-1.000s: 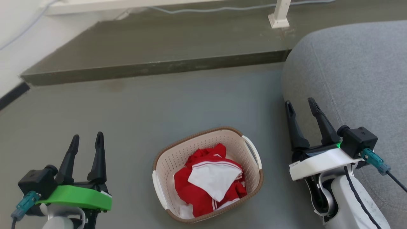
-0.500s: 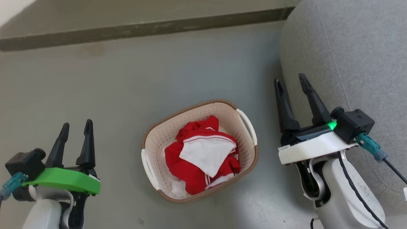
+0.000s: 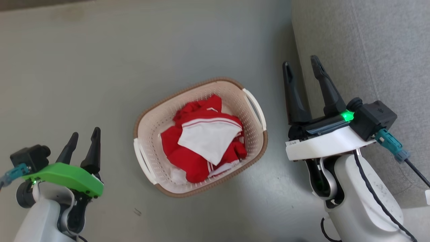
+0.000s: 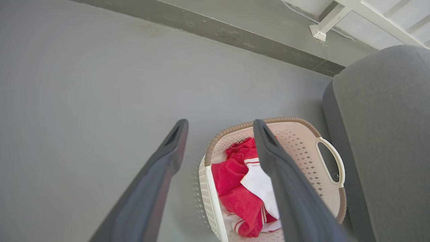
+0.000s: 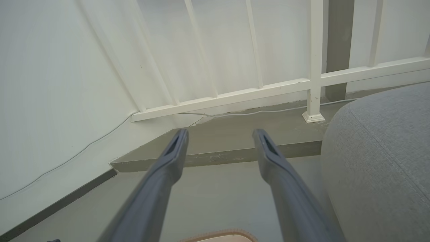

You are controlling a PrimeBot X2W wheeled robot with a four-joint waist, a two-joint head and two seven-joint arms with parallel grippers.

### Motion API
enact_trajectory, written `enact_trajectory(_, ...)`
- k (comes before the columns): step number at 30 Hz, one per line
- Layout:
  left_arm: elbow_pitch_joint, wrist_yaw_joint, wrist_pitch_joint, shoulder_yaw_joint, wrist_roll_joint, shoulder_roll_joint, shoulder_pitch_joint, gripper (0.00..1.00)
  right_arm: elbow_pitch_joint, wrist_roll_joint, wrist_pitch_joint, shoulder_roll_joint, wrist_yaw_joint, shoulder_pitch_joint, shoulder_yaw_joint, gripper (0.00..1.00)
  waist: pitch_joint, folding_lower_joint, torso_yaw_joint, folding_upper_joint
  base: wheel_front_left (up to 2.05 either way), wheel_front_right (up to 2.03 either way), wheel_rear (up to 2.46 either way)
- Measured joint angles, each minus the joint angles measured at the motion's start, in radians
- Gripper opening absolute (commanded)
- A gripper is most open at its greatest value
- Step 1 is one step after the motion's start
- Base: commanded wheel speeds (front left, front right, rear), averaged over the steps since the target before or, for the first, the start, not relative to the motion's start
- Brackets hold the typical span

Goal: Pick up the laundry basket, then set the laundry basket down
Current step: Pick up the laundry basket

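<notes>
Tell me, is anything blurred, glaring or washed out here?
Head view: even light, sharp, a pale sheen on the floor beside the laundry basket. Left wrist view: the left gripper looks soft up close, the laundry basket crisp. Right wrist view: the white wall is bright, nearly washed out.

The basket (image 3: 152,131) stands upright at the centre of the head view, set askew, with its long axis running from lower left to upper right. It has cream perforated walls, a brown woven-look rim and a white handle at each short end. Crumpled red and white clothes (image 3: 201,144) lie inside.
</notes>
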Motion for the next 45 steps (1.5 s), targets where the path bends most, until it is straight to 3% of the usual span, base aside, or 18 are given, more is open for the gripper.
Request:
enact_trajectory(16, 0.165, 0.0, 0.148, -0.083, -0.113, 0.04, -0.108, 1.0, -0.046, 0.021, 0.0, -0.002, -0.034, -0.074, 0.072, 1.0, 0.16, 0.0, -0.066, 0.0, 0.0, 0.0, 0.0)
enact_trajectory(45, 0.287, 0.0, 0.335, -0.172, -0.236, 0.128, -0.262, 1.0, -0.11, 0.071, 0.0, -0.001, -0.043, -0.14, 0.132, 1.0, 0.366, -0.0001, -0.188, 0.0, 0.0, 0.0, 0.0)
